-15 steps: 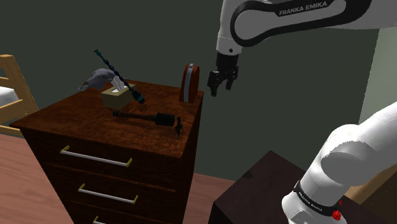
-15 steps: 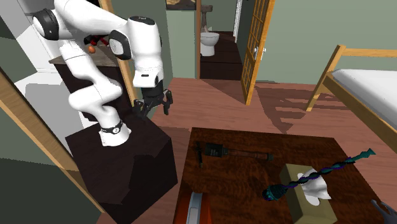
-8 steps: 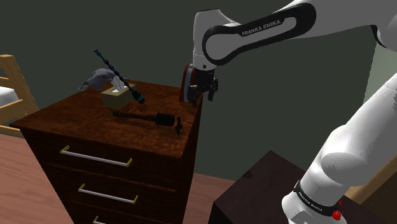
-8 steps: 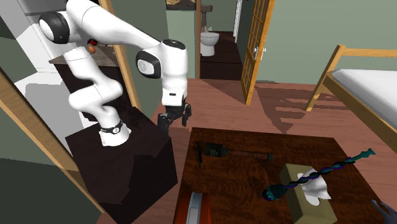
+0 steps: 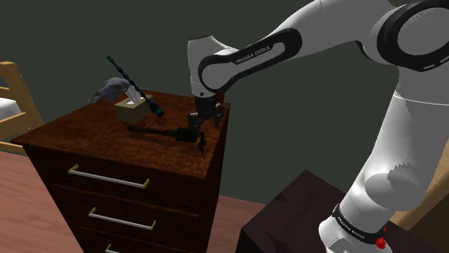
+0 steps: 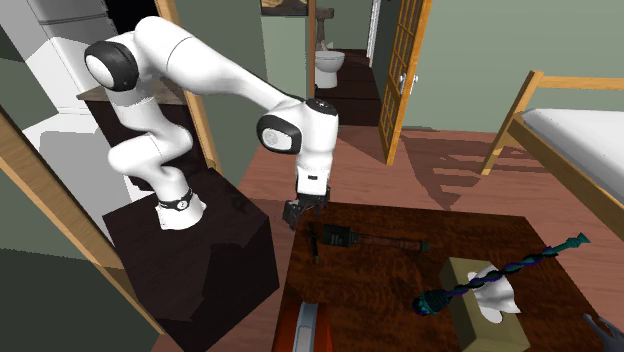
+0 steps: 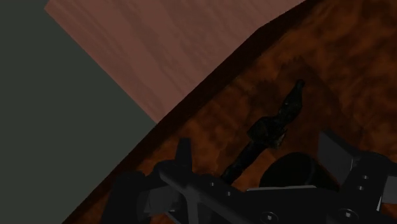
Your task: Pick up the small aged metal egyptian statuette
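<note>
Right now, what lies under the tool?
The dark statuette lies on the wooden dresser top, below the open tool. Its near end is covered by the tool's body.

Statuette (image 5: 202, 143) on dresser (image 5: 86, 134) edge, perhaps touching long tool (image 5: 160, 132); tissue box (image 5: 129, 111) farther back.

glossy dark wood dresser (image 5: 86, 136) (statuette (image 7: 270, 127) matt, blackish)

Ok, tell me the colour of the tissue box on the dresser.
Tan tissue box, white tissue on top; best in the second exterior view.
</note>
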Controlling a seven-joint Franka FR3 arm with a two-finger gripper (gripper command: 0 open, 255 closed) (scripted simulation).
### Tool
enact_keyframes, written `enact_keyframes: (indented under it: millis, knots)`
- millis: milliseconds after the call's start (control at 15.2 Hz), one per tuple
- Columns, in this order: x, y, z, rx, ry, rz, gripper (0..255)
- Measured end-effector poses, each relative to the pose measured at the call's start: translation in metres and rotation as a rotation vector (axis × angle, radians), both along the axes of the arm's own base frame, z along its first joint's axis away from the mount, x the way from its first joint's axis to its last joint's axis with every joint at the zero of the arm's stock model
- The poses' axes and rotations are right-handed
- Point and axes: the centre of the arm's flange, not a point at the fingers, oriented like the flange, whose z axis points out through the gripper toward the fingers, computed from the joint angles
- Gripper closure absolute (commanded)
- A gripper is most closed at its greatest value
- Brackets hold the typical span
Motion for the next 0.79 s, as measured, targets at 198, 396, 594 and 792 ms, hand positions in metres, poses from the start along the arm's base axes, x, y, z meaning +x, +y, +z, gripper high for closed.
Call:
enact_keyframes:
  millis: [198, 396, 594, 792]
  knots:
    - [0.016, 0.014, -0.023, -0.005, 0.014, -0.009, 0]
    - [0.017, 0.017, -0.04, -0.006, 0.016, -0.011, 0]
    - [0.017, 0.016, -0.055, -0.006, 0.017, -0.011, 0]
    - [0.017, 0.018, -0.062, -0.004, 0.014, -0.01, 255]
